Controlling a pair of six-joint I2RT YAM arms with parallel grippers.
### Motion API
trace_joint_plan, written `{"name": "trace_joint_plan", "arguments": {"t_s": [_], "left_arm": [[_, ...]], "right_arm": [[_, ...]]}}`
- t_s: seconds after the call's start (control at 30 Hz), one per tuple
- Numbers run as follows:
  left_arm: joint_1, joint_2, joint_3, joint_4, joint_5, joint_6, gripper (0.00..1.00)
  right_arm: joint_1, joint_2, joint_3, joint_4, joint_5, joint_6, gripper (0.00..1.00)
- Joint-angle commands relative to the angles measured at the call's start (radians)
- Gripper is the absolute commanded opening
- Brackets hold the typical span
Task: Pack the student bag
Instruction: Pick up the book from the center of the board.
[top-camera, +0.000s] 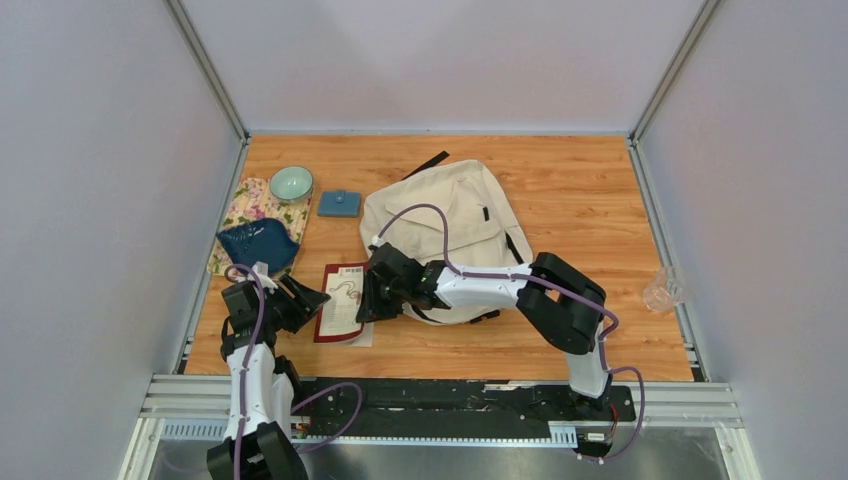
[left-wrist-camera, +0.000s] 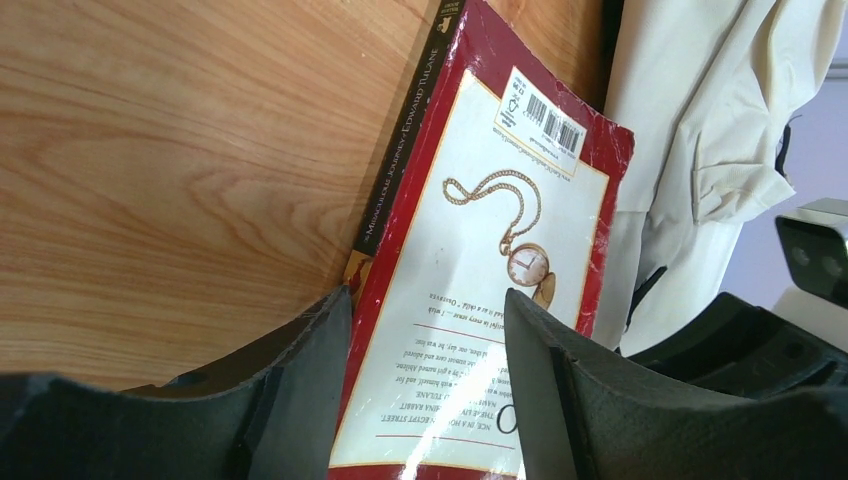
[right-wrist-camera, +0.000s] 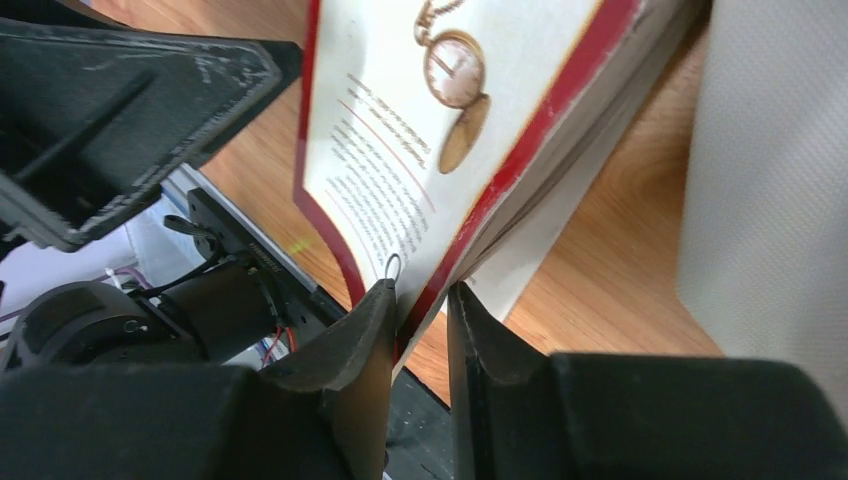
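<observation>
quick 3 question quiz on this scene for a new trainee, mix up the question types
1. True or false: the book is already inside the student bag.
2. Which end effector pinches the book's edge? A left, B right, C neither.
3. Fill in: the pale green bowl stands beside a small blue ____.

Key: 1 false, it lies outside the bag. 2 B, the right end effector. 3 pouch.

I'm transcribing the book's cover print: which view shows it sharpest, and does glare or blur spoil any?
Left wrist view: the book is sharpest, print legible though upside down, faint glare streaks on glossy cover. Right wrist view: print soft and tilted. Top view: evenly lit, print too small.
</observation>
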Motion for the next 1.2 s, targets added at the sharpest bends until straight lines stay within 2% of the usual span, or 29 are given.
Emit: {"name": "trace_joint_plan", "arguments": {"t_s": [0.0, 0.17, 0.33, 0.43, 0.5, 0.57, 0.6, 0.73, 0.9, 0.93, 1.03, 1.17], "left_arm": [[-0.003, -0.005, -0.013, -0.014, 0.114, -0.037, 0.64], [-0.003, -0.007, -0.015, -0.013, 0.124, -0.037, 0.63], [-0.003, -0.005, -0.016, -0.007, 0.127, -0.040, 0.62], [-0.003, -0.007, -0.018, -0.005, 0.127, -0.040, 0.62], [-0.002, -0.007, -0.019, -0.004, 0.127, -0.042, 0.62], [-0.003, -0.007, -0.018, -0.004, 0.127, -0.040, 0.62], [-0.003, -0.008, -0.016, -0.005, 0.127, -0.037, 0.62], [-0.002, -0.031, 0.011, -0.048, 0.112, -0.019, 0.65], [-0.003, -0.050, 0.122, -0.140, 0.043, 0.021, 0.69], [-0.003, -0.051, 0.134, -0.143, 0.039, 0.024, 0.74], [-0.003, -0.037, 0.191, -0.139, 0.020, 0.035, 0.76], [-0.003, 0.041, 0.299, -0.137, 0.075, 0.026, 0.78]], "right_arm": [[0.009, -0.035, 0.021, 0.147, 0.008, 0.034, 0.26], [0.009, 0.004, 0.026, 0.159, -0.010, 0.064, 0.36], [0.006, 0.022, 0.038, 0.129, 0.002, 0.073, 0.36], [0.006, 0.025, 0.048, 0.089, 0.024, 0.064, 0.33], [0.006, 0.021, 0.038, 0.089, 0.028, 0.063, 0.27], [0.003, 0.016, 0.034, 0.102, 0.018, 0.058, 0.06], [0.004, 0.014, 0.031, 0.110, 0.010, 0.048, 0.00], [0.004, -0.013, 0.009, 0.157, -0.022, 0.015, 0.00], [-0.002, -0.096, -0.060, 0.248, -0.082, -0.006, 0.00], [-0.002, -0.108, -0.075, 0.269, -0.090, -0.012, 0.00], [-0.004, -0.170, -0.094, 0.276, -0.113, -0.032, 0.00], [-0.005, -0.269, -0.112, 0.219, -0.061, -0.084, 0.00]]}}
